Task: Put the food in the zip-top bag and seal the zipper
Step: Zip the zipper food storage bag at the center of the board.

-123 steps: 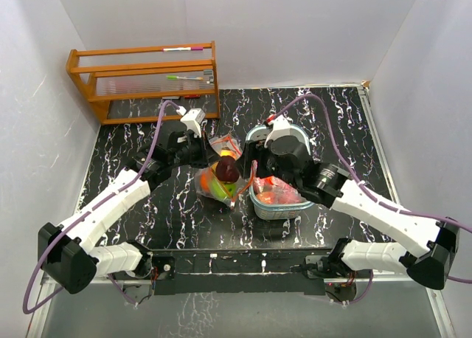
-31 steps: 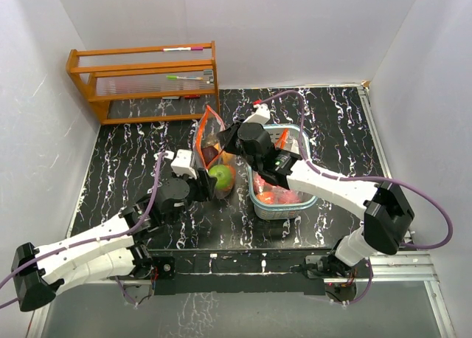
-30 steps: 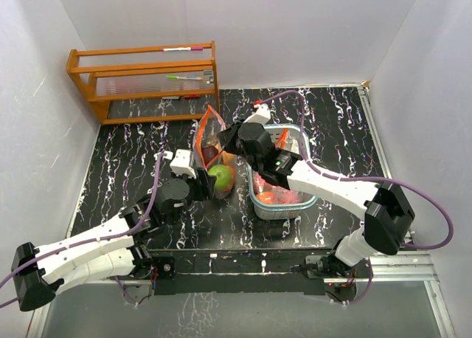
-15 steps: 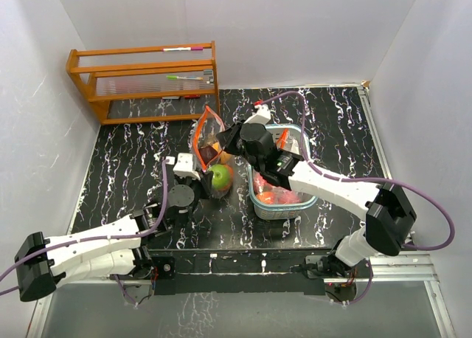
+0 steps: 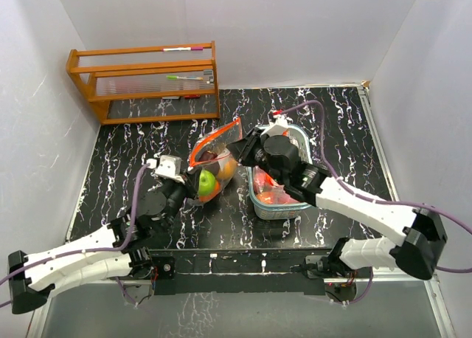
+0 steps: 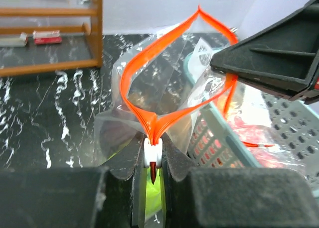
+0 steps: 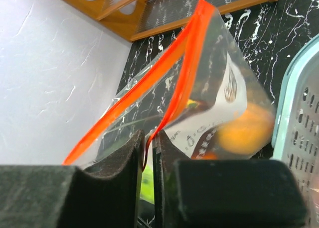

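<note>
The clear zip-top bag (image 5: 215,152) with an orange zipper stands between both grippers, its mouth gaping in a wide loop (image 6: 172,63). Some of the food lies inside it: a green fruit (image 5: 206,181), an orange fruit (image 5: 227,168) and a dark one. My left gripper (image 5: 190,177) is at the bag's near-left end, shut on the white zipper slider (image 6: 153,153). At the far-right end, my right gripper (image 5: 247,147) has its jaws barely parted, and the orange zipper strip (image 7: 172,88) runs down into the narrow gap (image 7: 148,143).
A pale-blue slatted basket (image 5: 259,205) sits right of the bag with red items in clear wrap (image 5: 276,196) inside. A wooden rack (image 5: 147,80) holding pens stands at the back left. White walls close in the left, back and right sides.
The left arm pulled back toward the near left and shut on the slider, tipping the bag leftward. The right gripper shifted slightly left and its jaws closed almost fully.
</note>
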Controlling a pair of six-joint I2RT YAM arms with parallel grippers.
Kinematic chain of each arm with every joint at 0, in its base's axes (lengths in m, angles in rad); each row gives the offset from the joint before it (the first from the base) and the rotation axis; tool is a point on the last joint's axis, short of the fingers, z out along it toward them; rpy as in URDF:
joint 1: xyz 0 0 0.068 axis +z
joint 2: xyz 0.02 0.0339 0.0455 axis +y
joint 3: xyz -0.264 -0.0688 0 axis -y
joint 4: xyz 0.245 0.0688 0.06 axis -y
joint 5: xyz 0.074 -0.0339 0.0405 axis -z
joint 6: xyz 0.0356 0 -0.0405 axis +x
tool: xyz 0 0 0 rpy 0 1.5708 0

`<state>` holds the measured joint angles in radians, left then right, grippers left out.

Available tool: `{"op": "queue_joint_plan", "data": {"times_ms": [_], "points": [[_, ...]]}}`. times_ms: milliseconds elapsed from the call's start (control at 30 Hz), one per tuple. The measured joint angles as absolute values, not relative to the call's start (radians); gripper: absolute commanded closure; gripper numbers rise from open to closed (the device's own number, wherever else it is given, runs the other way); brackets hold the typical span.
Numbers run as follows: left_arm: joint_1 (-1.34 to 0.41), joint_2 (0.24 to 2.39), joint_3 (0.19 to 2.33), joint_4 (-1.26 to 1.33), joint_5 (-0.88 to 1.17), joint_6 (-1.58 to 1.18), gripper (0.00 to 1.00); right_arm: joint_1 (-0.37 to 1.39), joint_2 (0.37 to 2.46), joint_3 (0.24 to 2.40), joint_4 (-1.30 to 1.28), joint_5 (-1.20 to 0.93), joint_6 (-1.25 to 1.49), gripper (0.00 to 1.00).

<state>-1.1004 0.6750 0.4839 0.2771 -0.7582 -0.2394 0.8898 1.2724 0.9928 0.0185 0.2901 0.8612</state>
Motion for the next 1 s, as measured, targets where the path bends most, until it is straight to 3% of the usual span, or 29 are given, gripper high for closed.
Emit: {"op": "queue_joint_plan", "data": {"times_ms": [67, 233, 300, 333, 700, 1000], "points": [[-1.101, 0.63, 0.51, 0.25, -0.71, -0.199, 1.0, 0.889, 1.219, 0.984, -0.007, 0.265, 0.83, 0.58], [-1.101, 0.612, 0.593, 0.158, -0.579, -0.131, 1.0, 0.885, 1.156, 0.989, -0.075, 0.16, 0.702, 0.31], [-1.101, 0.627, 0.643, 0.096, -0.534, -0.111, 1.0, 0.884, 1.134, 0.989, -0.12, 0.119, 0.646, 0.09], [-1.101, 0.635, 0.669, 0.063, -0.512, -0.101, 1.0, 0.883, 1.115, 0.989, -0.145, 0.096, 0.606, 0.03], [-1.101, 0.57, 0.749, -0.248, -0.347, 0.028, 1.0, 0.883, 0.808, 1.0, -0.244, -0.136, 0.157, 0.02], [-1.101, 0.534, 0.788, -0.429, -0.224, 0.107, 1.0, 0.883, 0.957, 1.055, -0.266, -0.36, -0.062, 0.02]]}}
